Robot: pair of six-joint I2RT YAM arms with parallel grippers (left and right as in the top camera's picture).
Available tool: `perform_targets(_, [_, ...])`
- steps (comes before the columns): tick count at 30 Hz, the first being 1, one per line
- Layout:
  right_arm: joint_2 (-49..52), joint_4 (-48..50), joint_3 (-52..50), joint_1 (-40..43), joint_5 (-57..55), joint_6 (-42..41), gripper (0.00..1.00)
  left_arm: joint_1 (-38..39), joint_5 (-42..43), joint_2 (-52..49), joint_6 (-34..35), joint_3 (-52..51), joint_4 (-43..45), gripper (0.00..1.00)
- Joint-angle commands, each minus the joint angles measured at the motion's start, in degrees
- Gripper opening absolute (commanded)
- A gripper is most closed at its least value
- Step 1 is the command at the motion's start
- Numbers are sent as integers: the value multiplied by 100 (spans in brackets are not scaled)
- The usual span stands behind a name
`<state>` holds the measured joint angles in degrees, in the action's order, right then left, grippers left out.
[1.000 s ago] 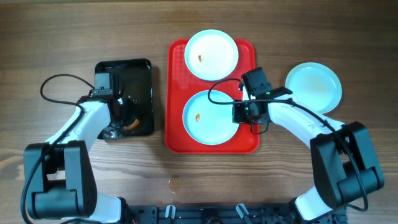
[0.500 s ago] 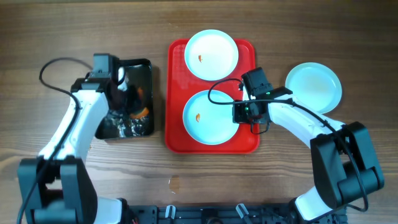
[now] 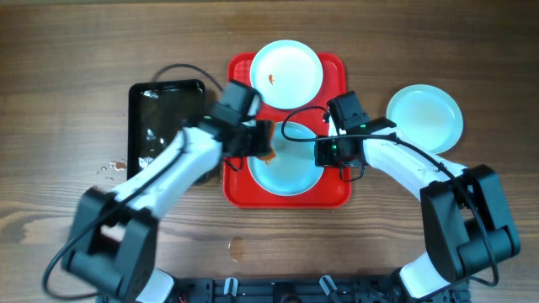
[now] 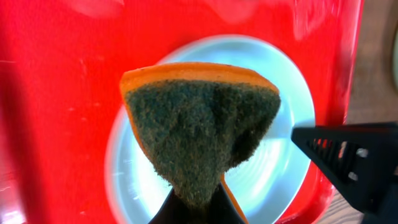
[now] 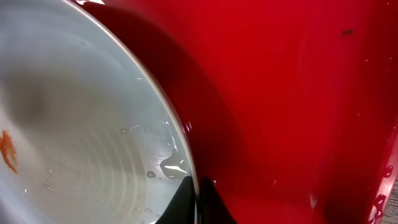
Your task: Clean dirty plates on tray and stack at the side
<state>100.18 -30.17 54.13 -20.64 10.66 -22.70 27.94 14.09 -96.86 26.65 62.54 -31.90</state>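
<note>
The red tray (image 3: 238,181) holds two pale-blue plates. The far plate (image 3: 290,71) has an orange smear. The near plate (image 3: 290,175) is partly covered by my left gripper (image 3: 263,150), which is shut on a sponge with an orange back and a dark green scrub face (image 4: 199,130) and holds it over that plate (image 4: 273,155). My right gripper (image 3: 324,153) is shut on the near plate's right rim (image 5: 194,186). An orange smear (image 5: 9,152) shows on that plate in the right wrist view. A third plate (image 3: 424,118) lies on the table to the right of the tray.
A black tray (image 3: 166,114), wet inside, stands left of the red tray. Water drops (image 3: 109,168) lie on the wood beside it. The right arm's cable loops over the red tray between the two plates.
My left arm has lifted the sponge out of the black tray and carried it right, over the near plate on the red tray. The right gripper has stayed on the plate's rim.
</note>
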Motion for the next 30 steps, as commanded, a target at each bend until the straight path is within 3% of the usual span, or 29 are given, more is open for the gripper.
perform_targets(1, [-46, -28, -17, -2, -278, 15, 4, 428, 66, -649, 201, 35, 389, 4])
perform_targets(7, [-46, -31, -17, -2, -269, 0, 4, 634, -59, -1259, 214, 35, 573, 4])
perform_targets(14, [-46, -28, -17, -2, -170, -11, 4, 597, -1539, -1316, -227, 37, -76, 4])
perform_targets(23, [-44, -59, -20, -2, -240, -597, 4, 590, -3386, -1309, -214, 44, -796, 4])
perform_targets(26, [-44, -72, -20, -2, -238, -597, 4, 590, -4026, -1309, 155, 138, -1224, 4])
perform_targets(30, [-44, -142, -20, -2, -240, -621, 4, 590, -4168, -1294, 570, 498, -1773, 4])
